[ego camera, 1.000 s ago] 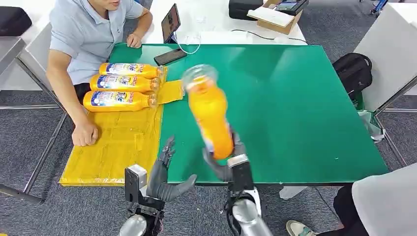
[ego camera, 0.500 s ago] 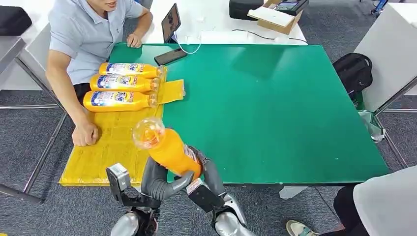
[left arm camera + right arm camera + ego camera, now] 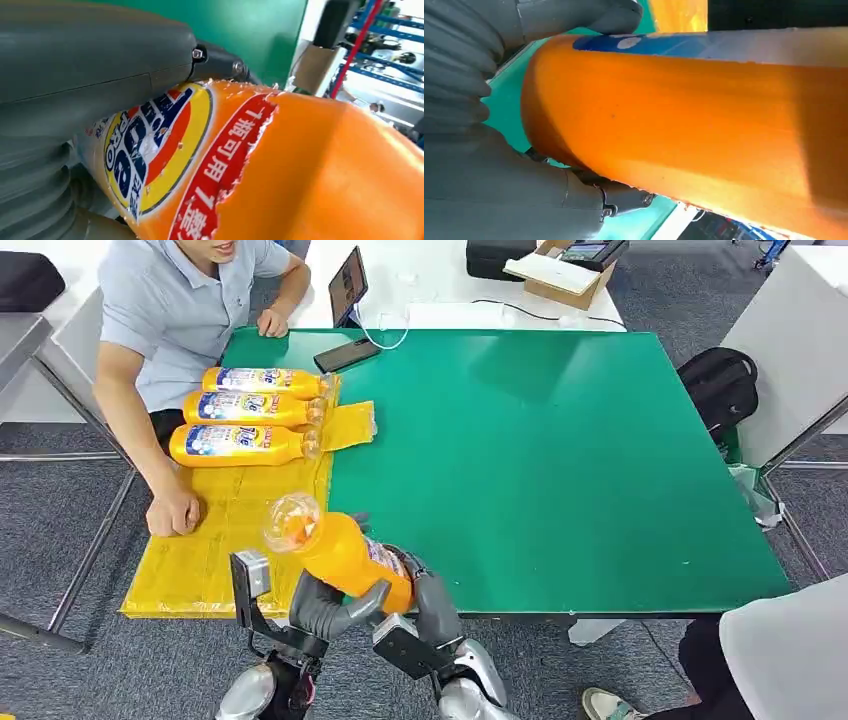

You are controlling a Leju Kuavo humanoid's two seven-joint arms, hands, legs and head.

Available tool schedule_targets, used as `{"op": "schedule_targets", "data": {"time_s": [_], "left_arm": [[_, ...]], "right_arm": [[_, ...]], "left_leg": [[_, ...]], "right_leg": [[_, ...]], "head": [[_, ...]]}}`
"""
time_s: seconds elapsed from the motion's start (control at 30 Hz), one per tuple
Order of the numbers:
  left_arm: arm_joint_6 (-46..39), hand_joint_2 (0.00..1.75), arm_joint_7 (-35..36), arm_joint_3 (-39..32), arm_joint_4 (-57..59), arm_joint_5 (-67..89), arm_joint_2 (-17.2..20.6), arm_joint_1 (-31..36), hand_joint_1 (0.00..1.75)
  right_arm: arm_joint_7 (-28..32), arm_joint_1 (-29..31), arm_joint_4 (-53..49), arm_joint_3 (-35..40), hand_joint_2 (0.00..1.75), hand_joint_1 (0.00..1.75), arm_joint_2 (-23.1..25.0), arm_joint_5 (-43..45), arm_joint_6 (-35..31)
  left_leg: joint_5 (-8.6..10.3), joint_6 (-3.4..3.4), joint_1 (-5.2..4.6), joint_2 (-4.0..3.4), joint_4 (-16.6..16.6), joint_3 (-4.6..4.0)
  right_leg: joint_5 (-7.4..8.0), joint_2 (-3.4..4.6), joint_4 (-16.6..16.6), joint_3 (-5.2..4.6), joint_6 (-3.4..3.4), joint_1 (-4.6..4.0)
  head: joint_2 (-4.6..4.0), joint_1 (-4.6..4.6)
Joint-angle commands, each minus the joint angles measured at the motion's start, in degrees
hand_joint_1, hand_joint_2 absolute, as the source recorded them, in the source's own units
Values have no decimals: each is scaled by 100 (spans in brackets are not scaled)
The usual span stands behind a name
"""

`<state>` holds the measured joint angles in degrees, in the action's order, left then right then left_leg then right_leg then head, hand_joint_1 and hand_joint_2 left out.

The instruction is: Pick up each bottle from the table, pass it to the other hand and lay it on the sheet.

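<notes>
Over the green table's point(image 3: 560, 460) near edge, low centre of frame, I have both left hand point(image 3: 325, 610) and right hand point(image 3: 425, 595) gripping the orange bottle point(image 3: 345, 555), its long axis pointing up-left toward the yellow sheet point(image 3: 235, 530).

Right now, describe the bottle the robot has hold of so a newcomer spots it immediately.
Find the green table, then its near edge beside the yellow sheet. There the left hand and right hand both grip an orange bottle. Unlike the three bottles lying on the sheet, it is off the table, tilted.
</notes>
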<state>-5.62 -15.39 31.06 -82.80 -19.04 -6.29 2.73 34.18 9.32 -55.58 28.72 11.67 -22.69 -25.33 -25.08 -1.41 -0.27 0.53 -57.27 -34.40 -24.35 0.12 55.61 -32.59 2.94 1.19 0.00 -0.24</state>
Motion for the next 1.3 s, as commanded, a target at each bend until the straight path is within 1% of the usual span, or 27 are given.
{"op": "schedule_targets", "data": {"time_s": [0.03,0.1,0.13,0.2,0.23,0.27,0.33,0.4,0.5,0.53,0.57,0.63,0.67,0.7,0.73,0.8,0.83,0.87,0.9,1.0,1.07,1.1,1.13,1.17,1.2,1.23,1.3], "left_arm": [[52,175,161,-3,712,-249,-28,308,175],[51,175,87,-27,660,-281,-24,298,175],[76,175,30,-51,629,-336,-29,285,175],[75,175,-24,-143,538,-463,-40,265,175],[8,175,-114,-312,471,-573,-97,235,175],[10,175,-110,-317,460,-571,-94,252,175],[-327,175,-225,-657,358,-596,-162,256,175],[-459,175,-269,-847,345,-610,-162,286,175],[-711,175,-397,-1192,325,-551,-106,395,175],[-967,175,-607,-1363,281,-331,-99,425,175],[-955,175,-600,-1395,261,-345,-82,439,175],[-1705,175,-1367,-1522,27,802,-49,399,175],[-1705,175,-1356,-1544,-40,823,-35,377,175],[-1835,175,-1399,-1528,-137,1185,37,344,175],[-2008,175,-1450,-1490,-170,1713,120,323,175],[-2333,175,-1424,-1518,-63,2385,191,338,175],[-2708,175,-1338,-1515,87,3024,214,396,175],[-2708,175,-1338,-1515,87,3024,214,396,175],[-2804,175,-1295,-1551,228,3234,226,450,175],[-2784,175,-1238,-1452,546,3658,230,587,175],[-2762,175,-927,-1227,1057,4516,364,804,175],[-2751,175,-940,-1247,1349,4593,358,917,175],[-2808,175,-629,-1186,1873,5121,398,1151,175],[-2983,175,-546,-1226,2526,5482,364,1415,175],[-3074,175,-693,-1264,2849,5561,347,1542,175],[-3359,175,-337,-1123,3572,6422,389,1857,175],[-3284,175,-310,-1158,4007,6485,361,2050,175]], "right_arm": [[136,142,92,649,175,0,-32,-8,31],[166,148,117,706,175,0,-23,15,34],[220,143,102,728,0,0,-18,48,-9],[308,144,117,760,0,0,-6,149,25],[415,126,83,780,0,0,-11,148,-76],[420,123,86,781,0,0,-12,149,-81],[540,108,106,763,0,0,19,288,-165],[582,94,66,760,0,0,21,346,-264],[582,64,-38,792,0,0,-22,503,-421],[582,71,-25,805,0,0,-46,595,-520],[582,72,-31,810,0,0,-57,605,-522],[582,126,185,823,0,0,-73,512,-638],[582,122,183,822,0,0,-82,514,-651],[582,118,210,824,0,0,-97,551,-568],[582,115,285,804,0,0,-101,539,-530],[582,80,315,822,0,0,-137,459,-616],[582,62,362,765,0,0,-126,529,-547],[582,62,362,765,0,0,-126,529,-547],[582,48,376,760,0,0,-141,508,-581],[582,21,498,643,0,0,-64,534,-600],[582,72,620,602,0,0,-17,541,-477],[582,91,655,599,0,0,-6,540,-454],[582,125,741,587,0,0,17,546,-352],[582,127,802,577,0,0,31,518,-331],[582,116,791,594,0,0,23,521,-337],[582,130,825,654,0,0,21,521,-233],[582,138,852,663,0,0,46,519,-230]], "left_leg": [[-9,11,8,-7,1,24],[-13,13,11,-10,-1,26],[-7,10,6,-10,2,18],[-8,10,7,-13,1,18],[-5,6,5,-9,1,10],[-9,9,7,-12,0,18],[-10,10,9,-12,-3,18],[-12,11,10,-15,-5,17],[-7,10,9,-11,-2,12],[-4,8,6,-4,0,9],[-8,10,10,-9,-3,14],[-9,12,10,-15,-5,13],[-5,9,7,-15,0,12],[-11,14,14,-21,-6,19],[-3,8,7,-5,0,9],[-5,9,9,-7,4,18],[-9,11,11,-9,3,25],[-2,7,7,-5,6,16],[-7,10,11,-7,5,26],[1,8,6,2,7,16],[2,8,5,6,7,15],[0,13,9,6,8,25],[3,9,4,7,10,20],[6,7,1,12,11,17],[7,13,7,18,14,27],[7,10,3,15,14,24],[7,10,5,12,13,24]], "right_leg": [[-7,1,-4,24,-15,-10],[-9,4,-1,26,-19,-13],[-4,6,-3,18,-13,-7],[-4,9,-3,17,-14,-8],[-2,6,-2,10,-9,-6],[-5,7,-2,17,-13,-9],[-6,6,0,18,-15,-11],[-6,10,2,17,-16,-12],[-3,6,-1,14,-14,-11],[-2,1,-1,10,-11,-7],[-4,4,0,15,-14,-11],[-4,9,3,12,-16,-11],[-2,7,0,10,-13,-8],[-5,11,3,15,-19,-15],[-3,-3,-1,8,-11,-8],[-3,3,-4,16,-11,-10],[-6,4,-5,25,-14,-11],[-1,2,-5,16,-9,-7],[-4,3,-7,28,-13,-11],[-2,-6,-6,16,-10,-6],[-2,-9,-6,17,-10,-5],[-3,-11,-9,28,-17,-10],[-1,-11,-8,20,-12,-4],[-1,-15,-7,17,-8,-1],[-2,-23,-11,31,-17,-7],[-1,-18,-10,25,-12,-4],[1,-15,-10,26,-12,-6]], "head": [[0,2],[0,2],[0,0],[0,2],[0,2],[0,0],[0,0],[0,2],[0,0],[0,2],[0,2],[0,4],[0,-2],[0,0],[0,0],[0,0],[0,0],[0,0],[0,2],[0,2],[0,2],[0,0],[0,2],[0,2],[0,2],[0,2],[0,2]]}}
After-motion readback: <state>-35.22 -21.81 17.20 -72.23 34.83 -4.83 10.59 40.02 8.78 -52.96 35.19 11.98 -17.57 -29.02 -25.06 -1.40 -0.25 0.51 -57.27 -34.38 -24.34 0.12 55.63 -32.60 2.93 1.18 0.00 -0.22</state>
